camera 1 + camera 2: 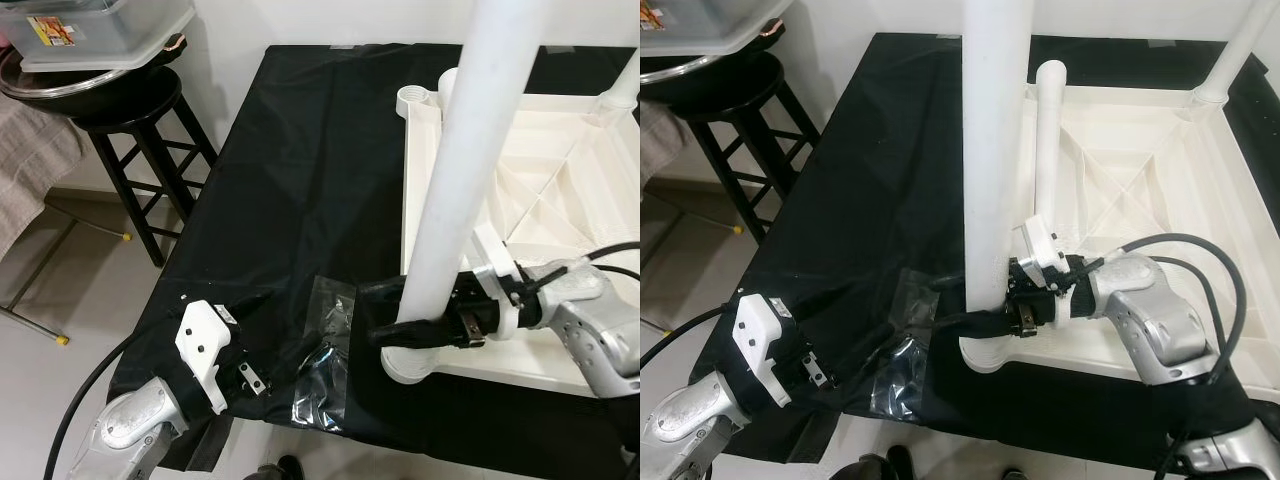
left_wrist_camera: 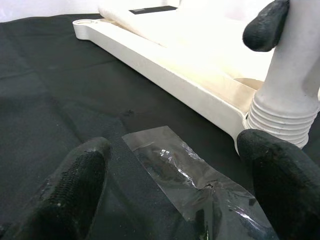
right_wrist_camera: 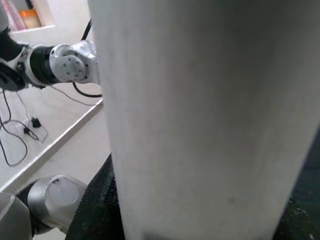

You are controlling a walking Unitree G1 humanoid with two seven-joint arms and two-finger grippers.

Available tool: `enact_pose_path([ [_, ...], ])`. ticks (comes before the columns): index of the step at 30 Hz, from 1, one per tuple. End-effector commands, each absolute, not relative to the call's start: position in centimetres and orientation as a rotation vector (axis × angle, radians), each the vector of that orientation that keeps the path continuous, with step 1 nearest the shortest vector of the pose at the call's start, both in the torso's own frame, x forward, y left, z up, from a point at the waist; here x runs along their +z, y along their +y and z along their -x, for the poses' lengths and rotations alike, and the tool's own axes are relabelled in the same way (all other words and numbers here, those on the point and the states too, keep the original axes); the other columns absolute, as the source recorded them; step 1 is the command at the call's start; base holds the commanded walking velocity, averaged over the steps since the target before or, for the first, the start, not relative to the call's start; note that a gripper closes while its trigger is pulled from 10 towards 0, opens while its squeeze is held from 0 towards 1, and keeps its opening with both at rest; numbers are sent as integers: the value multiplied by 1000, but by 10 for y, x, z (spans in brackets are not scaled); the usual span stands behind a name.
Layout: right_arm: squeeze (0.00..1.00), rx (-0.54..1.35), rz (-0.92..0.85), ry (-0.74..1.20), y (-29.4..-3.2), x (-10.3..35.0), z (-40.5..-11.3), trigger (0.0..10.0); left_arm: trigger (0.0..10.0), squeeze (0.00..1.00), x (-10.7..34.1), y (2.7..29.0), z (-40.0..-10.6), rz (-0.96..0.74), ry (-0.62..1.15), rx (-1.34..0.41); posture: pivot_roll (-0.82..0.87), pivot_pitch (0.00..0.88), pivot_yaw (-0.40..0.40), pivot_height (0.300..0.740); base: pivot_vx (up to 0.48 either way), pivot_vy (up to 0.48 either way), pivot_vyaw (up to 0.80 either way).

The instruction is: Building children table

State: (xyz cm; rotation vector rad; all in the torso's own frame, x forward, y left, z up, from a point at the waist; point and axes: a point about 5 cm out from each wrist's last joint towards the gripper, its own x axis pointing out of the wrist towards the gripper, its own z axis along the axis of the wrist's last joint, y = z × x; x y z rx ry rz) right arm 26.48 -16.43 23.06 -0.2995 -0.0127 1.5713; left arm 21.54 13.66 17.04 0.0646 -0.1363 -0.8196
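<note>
I had the right gripper (image 1: 400, 315) clamped around the base of the white table leg (image 1: 470, 170), which stood upright in the near corner socket (image 1: 408, 362) of the upturned white tabletop (image 1: 520, 200) on the black cloth (image 1: 290, 170). I judged this the leg-seating step: threads showed above the socket, so the next move called for twisting or pressing the leg home while keeping it upright. My left gripper (image 1: 255, 345) rested at about eight o'clock from the socket, fingers spread and holding nothing, just beside an empty clear plastic bag (image 1: 325, 350).
</note>
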Motion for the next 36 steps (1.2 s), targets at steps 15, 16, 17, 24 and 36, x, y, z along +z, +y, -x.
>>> enact_pose_path([
  [15, 0, 948, -13, -21, -147, 181, -227, 10000, 10000, 0, 166, 139, -216, -84, -111, -839, -63, 260, 66, 740, 0, 0, 0],
  [16, 0, 830, -32, -6, -149, 175, -226, 10000, 10000, 0, 166, 139, -216, -84, -112, -840, -63, 260, 66, 740, 0, 0, 0],
  [17, 0, 830, -32, -6, -149, 175, -226, 10000, 10000, 0, 166, 139, -216, -84, -112, -840, -63, 260, 66, 740, 0, 0, 0],
  [24, 0, 214, 106, 136, -163, 151, -228, 10000, 10000, 0, 167, 138, -221, -88, -121, -851, -68, 243, 82, 740, 0, 0, 0],
  [36, 0, 351, 86, 3, -138, 182, -277, 10000, 10000, 0, 172, 140, -229, -97, -141, -848, -57, 228, 111, 740, 0, 0, 0],
])
